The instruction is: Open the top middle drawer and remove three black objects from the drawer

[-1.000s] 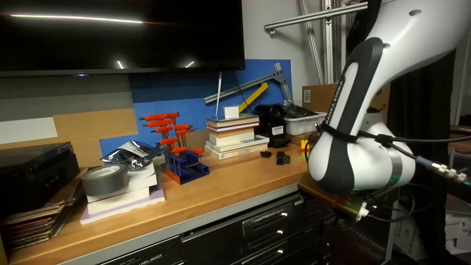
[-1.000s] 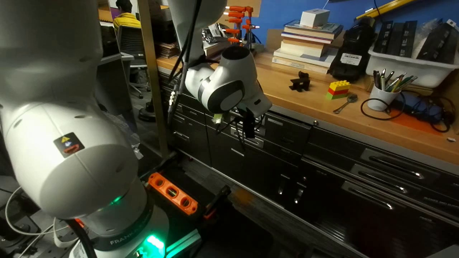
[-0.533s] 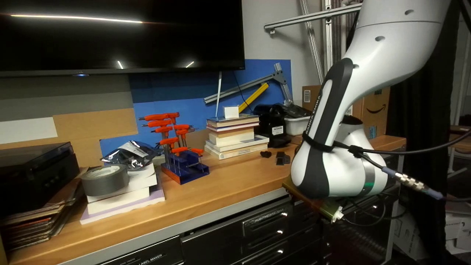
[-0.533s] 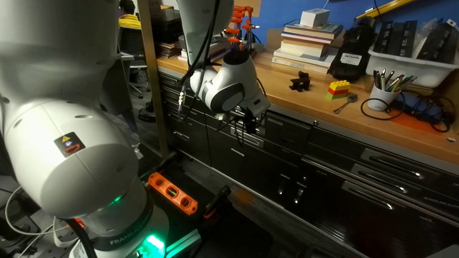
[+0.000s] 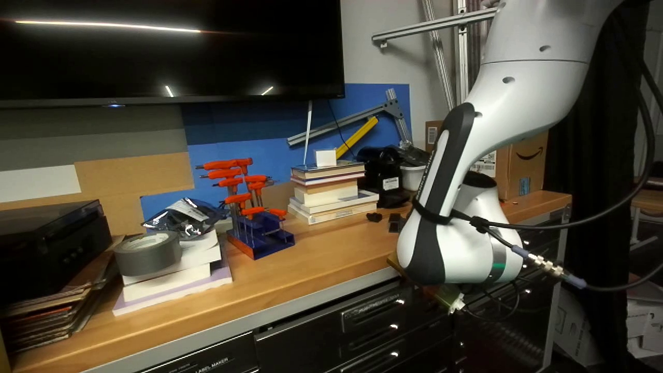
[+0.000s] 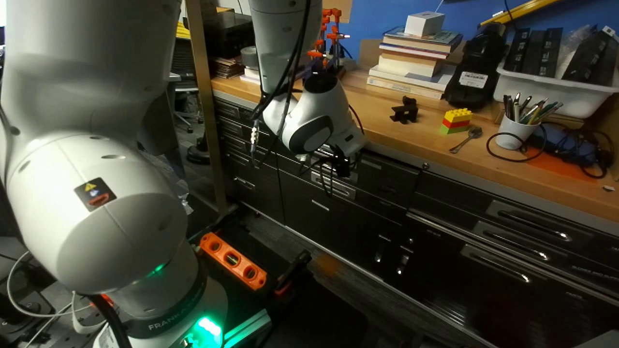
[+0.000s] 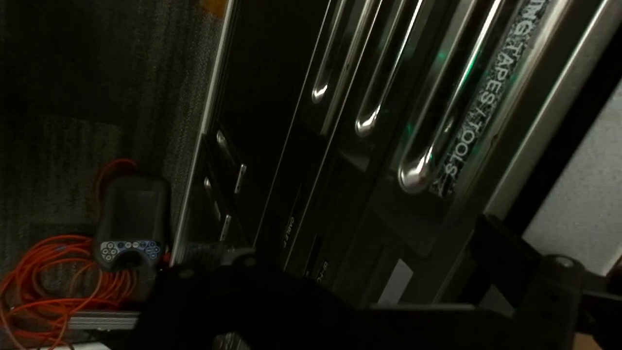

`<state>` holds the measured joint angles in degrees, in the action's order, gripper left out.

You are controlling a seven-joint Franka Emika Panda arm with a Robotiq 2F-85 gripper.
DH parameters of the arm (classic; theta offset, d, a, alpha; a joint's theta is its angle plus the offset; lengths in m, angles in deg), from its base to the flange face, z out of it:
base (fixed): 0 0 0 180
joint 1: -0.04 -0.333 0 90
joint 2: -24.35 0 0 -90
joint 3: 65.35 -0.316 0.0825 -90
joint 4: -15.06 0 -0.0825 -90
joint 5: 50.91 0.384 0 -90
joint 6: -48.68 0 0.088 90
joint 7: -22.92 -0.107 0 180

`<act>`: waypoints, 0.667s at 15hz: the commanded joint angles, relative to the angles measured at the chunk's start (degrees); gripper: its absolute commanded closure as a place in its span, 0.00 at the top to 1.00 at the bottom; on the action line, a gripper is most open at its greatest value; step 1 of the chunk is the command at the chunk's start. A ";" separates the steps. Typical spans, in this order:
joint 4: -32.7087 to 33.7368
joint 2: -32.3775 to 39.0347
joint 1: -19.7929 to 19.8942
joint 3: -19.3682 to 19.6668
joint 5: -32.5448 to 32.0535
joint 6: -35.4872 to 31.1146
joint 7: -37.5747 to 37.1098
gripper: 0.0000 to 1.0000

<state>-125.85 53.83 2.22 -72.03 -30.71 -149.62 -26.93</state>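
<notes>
The gripper (image 7: 368,239) — spread wide — hung near the drawer (image 7: 440,119); on the bench (image 5: 331,251), black objects (image 6: 405,112) sat near the books (image 6: 411,64).

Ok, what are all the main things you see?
Screen: one, black, above worktop
Tools: several, red handles, in blue rack
Book stacks: two, pale, worktop
Tape roll: one, grey, on books
Small box: one, white, on books
Device: one, black, beside books
Small pieces: at least two, black, near books
Toy bricks: one stack, yellow, red, green, worktop
Spoon: one, silver, beside bricks
Pen cup: one, white, worktop
Top middle drawer: one, dark, under worktop
Arm: one, mostly white, near drawer
Gripper: one, black, open, near drawer
</notes>
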 commanded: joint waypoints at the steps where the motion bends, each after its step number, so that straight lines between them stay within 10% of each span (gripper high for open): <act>1: 0.63 0.62 -0.34 -0.74 2.24 -2.78 -0.64 1.00; 10: 0.45 5.75 9.33 -9.58 -2.47 -10.95 -10.69 1.00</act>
<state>-125.77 56.86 8.60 -79.27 -30.92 -155.91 -33.50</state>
